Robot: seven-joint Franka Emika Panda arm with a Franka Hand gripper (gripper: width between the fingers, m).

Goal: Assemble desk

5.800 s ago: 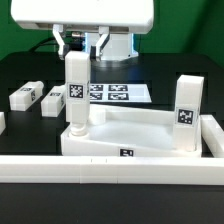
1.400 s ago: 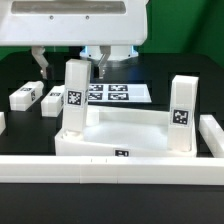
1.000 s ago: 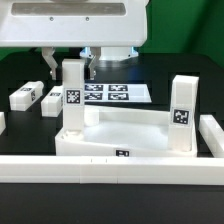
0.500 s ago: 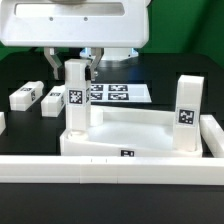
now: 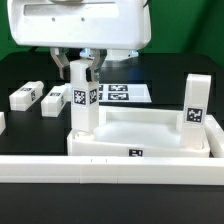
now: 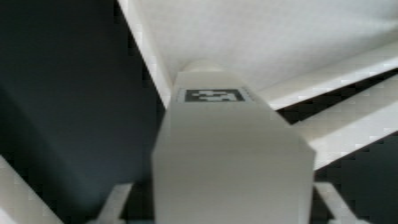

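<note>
The fingers (image 5: 95, 68) are squeezing the top of a standing leg (image 5: 82, 118), one on each side, so they are set narrow and holding it; in the exterior view this leg is standing upright in the corner at about 9 o'clock of the desk top (image 5: 170, 146); a second leg (image 5: 195, 112) is standing at about 3 o'clock; a loose leg (image 5: 25, 96) and another loose leg (image 5: 52, 100) are lying on the black surface (image 5: 35, 130) out toward 10 o'clock; the marker board (image 5: 120, 93) is lying at 12 o'clock and the long rail (image 5: 60, 172) at 6 o'clock. Things could go wrong here, I think: nothing is holding the desk top down, so a sideways push could be sliding it along; a crooked push or twist could be jamming the leg in its hole; lifting while squeezing could be pulling it out again. The exterior view is showing the whole desk and the other legs; the wrist view is not showing those, but it is looking down the held leg, showing the tag (image 6: 214, 96) on its side and a finger on each side; the leg is hiding its own hole there.
</note>
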